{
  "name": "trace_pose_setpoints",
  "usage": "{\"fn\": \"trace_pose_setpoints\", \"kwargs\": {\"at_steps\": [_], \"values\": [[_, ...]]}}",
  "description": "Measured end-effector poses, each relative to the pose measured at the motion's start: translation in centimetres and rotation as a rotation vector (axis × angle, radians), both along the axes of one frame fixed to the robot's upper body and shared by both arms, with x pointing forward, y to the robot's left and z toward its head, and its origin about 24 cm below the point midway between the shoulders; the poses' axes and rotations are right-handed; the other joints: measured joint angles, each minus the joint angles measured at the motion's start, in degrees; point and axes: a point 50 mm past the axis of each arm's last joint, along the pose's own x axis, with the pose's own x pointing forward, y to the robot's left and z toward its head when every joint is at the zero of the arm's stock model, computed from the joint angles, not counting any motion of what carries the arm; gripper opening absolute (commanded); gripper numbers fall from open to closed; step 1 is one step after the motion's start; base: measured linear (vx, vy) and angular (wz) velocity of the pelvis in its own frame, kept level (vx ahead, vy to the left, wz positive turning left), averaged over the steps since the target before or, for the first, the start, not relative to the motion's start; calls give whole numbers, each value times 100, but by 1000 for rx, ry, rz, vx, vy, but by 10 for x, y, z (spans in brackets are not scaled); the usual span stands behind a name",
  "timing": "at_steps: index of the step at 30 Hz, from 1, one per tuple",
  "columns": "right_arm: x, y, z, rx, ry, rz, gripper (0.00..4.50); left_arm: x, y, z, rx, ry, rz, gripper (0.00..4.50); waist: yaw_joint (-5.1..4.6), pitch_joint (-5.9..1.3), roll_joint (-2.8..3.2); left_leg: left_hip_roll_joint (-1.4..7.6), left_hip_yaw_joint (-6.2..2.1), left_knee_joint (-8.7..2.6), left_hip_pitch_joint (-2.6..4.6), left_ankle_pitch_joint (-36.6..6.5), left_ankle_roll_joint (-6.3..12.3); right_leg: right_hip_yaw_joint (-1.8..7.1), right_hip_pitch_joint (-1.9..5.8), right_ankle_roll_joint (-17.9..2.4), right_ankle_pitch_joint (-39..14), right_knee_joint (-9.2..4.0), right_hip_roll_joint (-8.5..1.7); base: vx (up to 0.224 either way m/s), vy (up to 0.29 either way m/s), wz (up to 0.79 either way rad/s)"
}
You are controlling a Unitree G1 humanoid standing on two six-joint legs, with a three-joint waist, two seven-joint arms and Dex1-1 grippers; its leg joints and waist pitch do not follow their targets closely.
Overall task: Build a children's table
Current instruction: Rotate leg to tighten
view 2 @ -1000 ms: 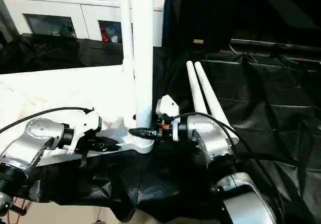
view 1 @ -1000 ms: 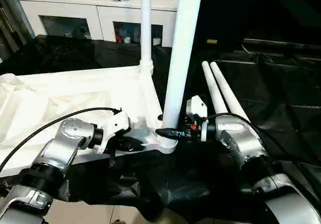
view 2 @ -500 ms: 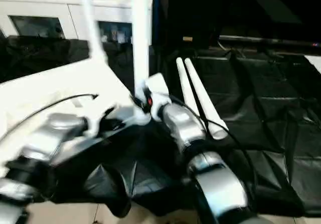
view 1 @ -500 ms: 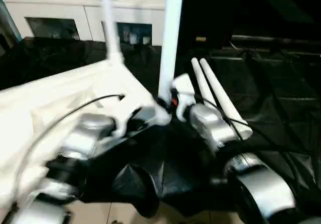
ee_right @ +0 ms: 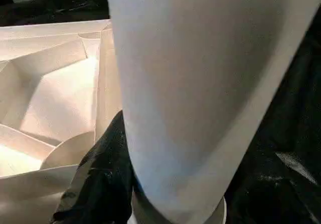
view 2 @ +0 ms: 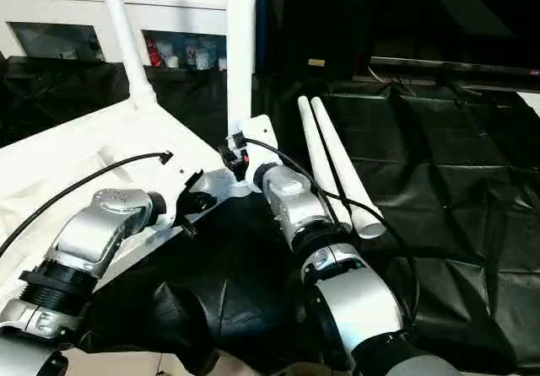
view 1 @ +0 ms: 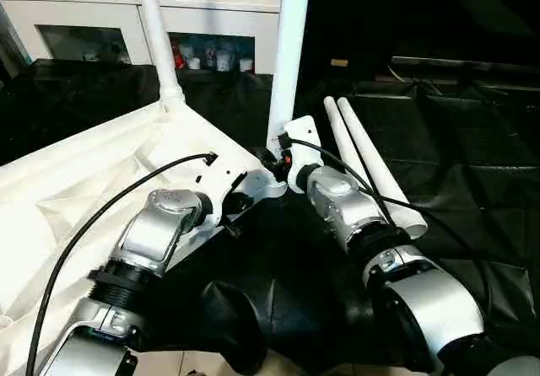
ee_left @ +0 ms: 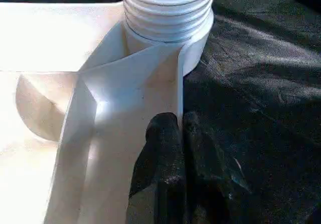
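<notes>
Fingers of your right gripper (view 1: 272, 153) clasp the upright leg (view 1: 288, 51) low at its corner socket; its long axis rises straight above them. Your left gripper (ee_left: 178, 133), closed, grips the tabletop (view 1: 76, 182) rim beside that socket on the black sheet (view 1: 472, 148).

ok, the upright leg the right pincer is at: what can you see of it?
The long white plastic tubular leg stands upright in the near corner socket of the upside-down white ribbed plastic tabletop, its top out of frame. Smooth and glossy, it widens upward. The socket's outside is threaded. The right pincer closes on its base, one black finger against the tube. The left pincer, shut, grips the tabletop's edge nearby.
</notes>
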Motion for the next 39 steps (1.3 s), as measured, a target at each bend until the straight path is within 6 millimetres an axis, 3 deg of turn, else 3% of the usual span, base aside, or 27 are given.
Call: {"fn": "trace_pose_setpoints", "kwargs": {"at_steps": [2,5,16,25,29,35,39], "values": [[0,0,0,12,6,4,262,0,1,0,4,-2,-5,0,-4,1,1,0,0,0,-1,0,0,0,-2,0,0,-1,0,0,0,0],[-2,0,-7,25,47,10,275,-1,3,3,19,-8,-37,0,-9,6,7,0,1,-3,-22,0,0,1,-25,-5,3,-1,1,0,0,0],[-1,2,3,38,24,110,375,-3,9,9,13,-29,-123,0,19,30,46,3,22,2,-91,2,-2,-2,-84,-48,29,1,5,0,0,0],[-7,-35,14,-109,10,485,375,-11,15,15,-59,-45,-303,0,215,72,114,9,49,23,-109,2,3,0,-79,-48,28,-1,-2,0,0,0],[-16,-55,8,-167,50,619,375,-17,18,15,-86,-23,-394,0,318,87,140,12,50,31,-105,2,2,0,-77,-48,29,11,-2,0,0,0],[-29,-76,8,-214,91,743,375,-23,13,13,-80,-7,-505,0,361,93,152,12,54,35,-107,3,3,6,-66,-48,29,14,-4,0,0,0],[-35,-78,6,-209,106,771,375,-26,16,11,-57,-7,-555,0,348,92,155,13,52,36,-107,3,3,6,-68,-48,29,19,-3,0,0,0]]}}
